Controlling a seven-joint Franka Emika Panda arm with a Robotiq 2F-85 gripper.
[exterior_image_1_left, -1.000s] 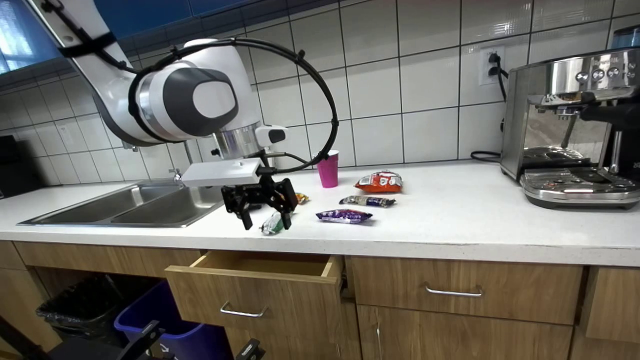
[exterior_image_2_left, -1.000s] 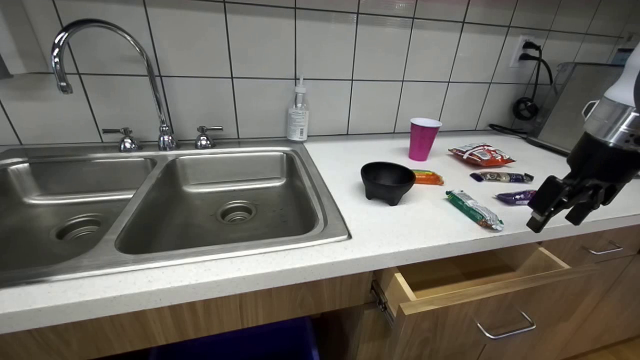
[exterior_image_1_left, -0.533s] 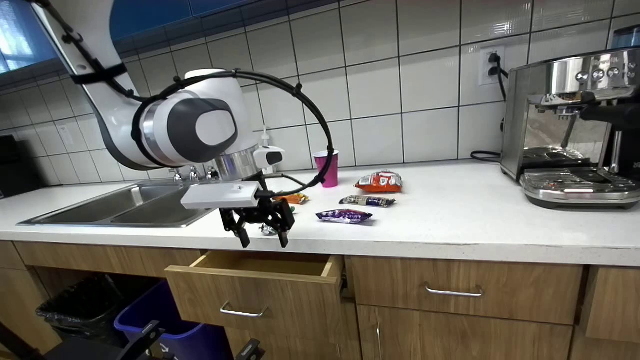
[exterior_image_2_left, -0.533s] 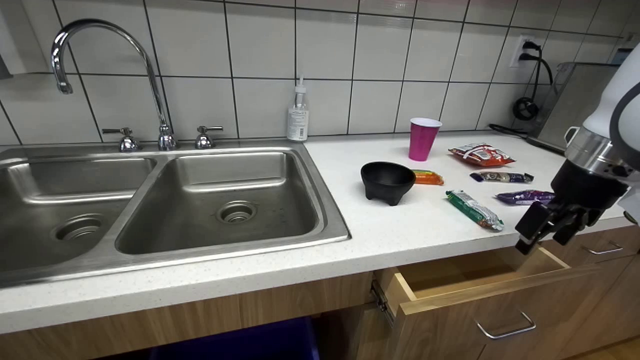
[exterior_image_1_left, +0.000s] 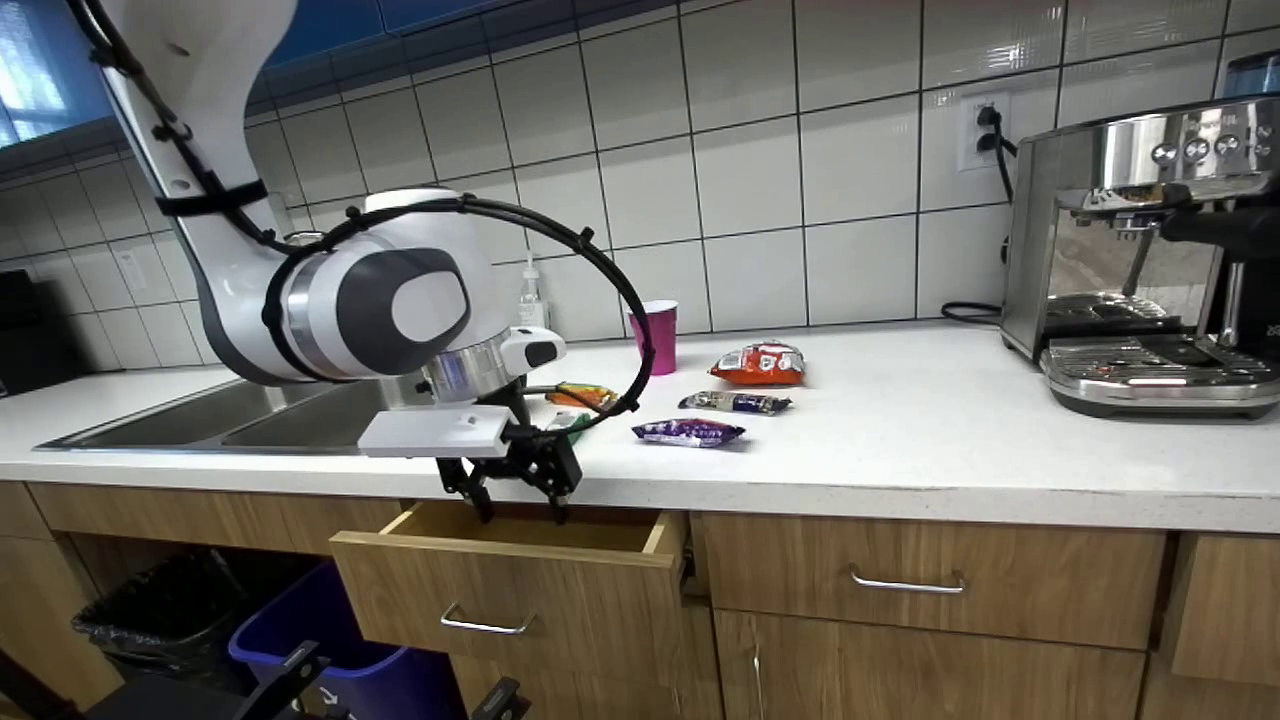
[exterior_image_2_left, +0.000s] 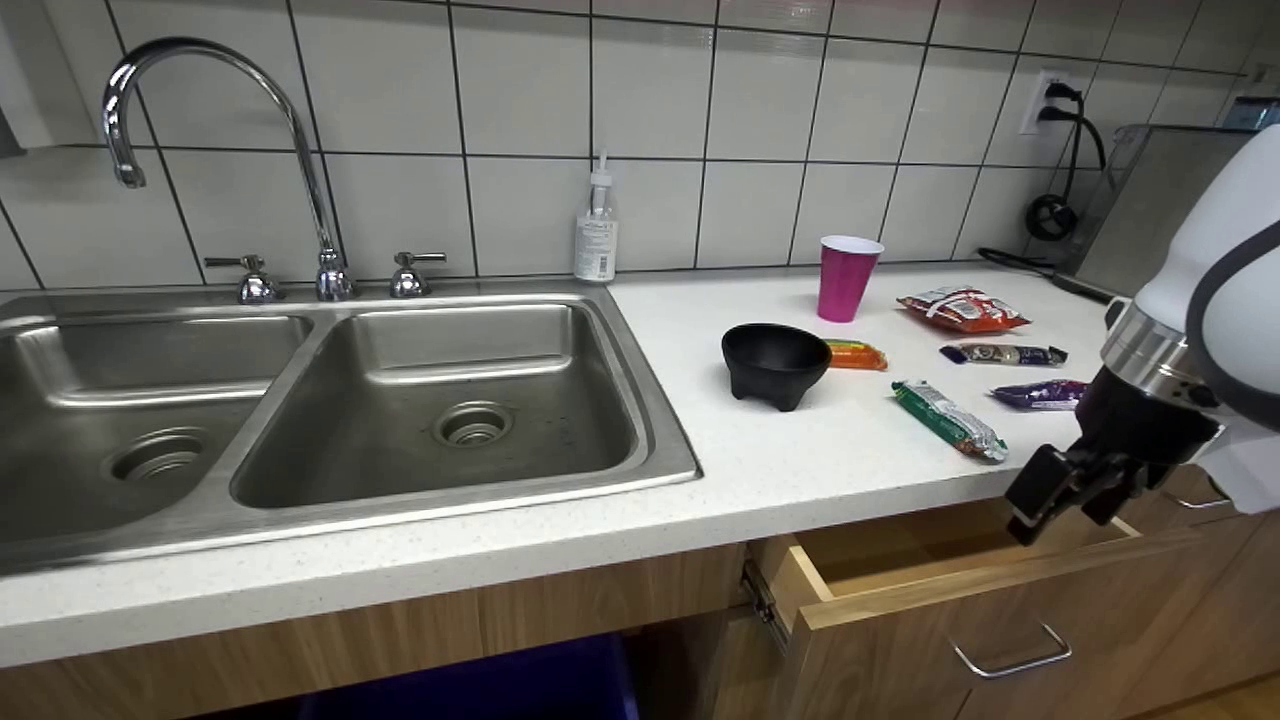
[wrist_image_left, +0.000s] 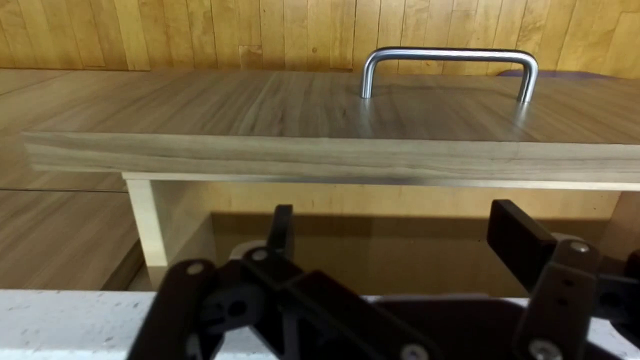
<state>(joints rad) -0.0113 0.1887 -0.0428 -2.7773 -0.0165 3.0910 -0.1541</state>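
My gripper (exterior_image_1_left: 522, 514) points down over the pulled-out wooden drawer (exterior_image_1_left: 505, 590), its fingertips level with the drawer's mouth in an exterior view. In the wrist view the black fingers (wrist_image_left: 282, 227) stand wide apart, with nothing between them. Beyond them runs the top edge of the drawer front (wrist_image_left: 325, 156), and outside it a metal handle (wrist_image_left: 450, 54). On the counter behind the gripper lies a green wrapped bar (exterior_image_2_left: 948, 420), with a purple packet (exterior_image_2_left: 1040, 395) partly covered by the arm. Whether any finger touches the drawer I cannot tell.
The counter's front edge (wrist_image_left: 65, 315) runs close behind the gripper. A black bowl (exterior_image_2_left: 775, 362), orange packet (exterior_image_2_left: 857, 355), dark blue bar (exterior_image_1_left: 735, 402), red bag (exterior_image_1_left: 760, 363) and pink cup (exterior_image_2_left: 848, 280) stand farther back. A steel sink (exterior_image_2_left: 660, 460) and a coffee machine (exterior_image_1_left: 1150, 260) flank them.
The gripper has come down from above the counter's front part to the drawer's opening, jaws still wide. Drawer, packets, bowl and cup have stayed where they were.
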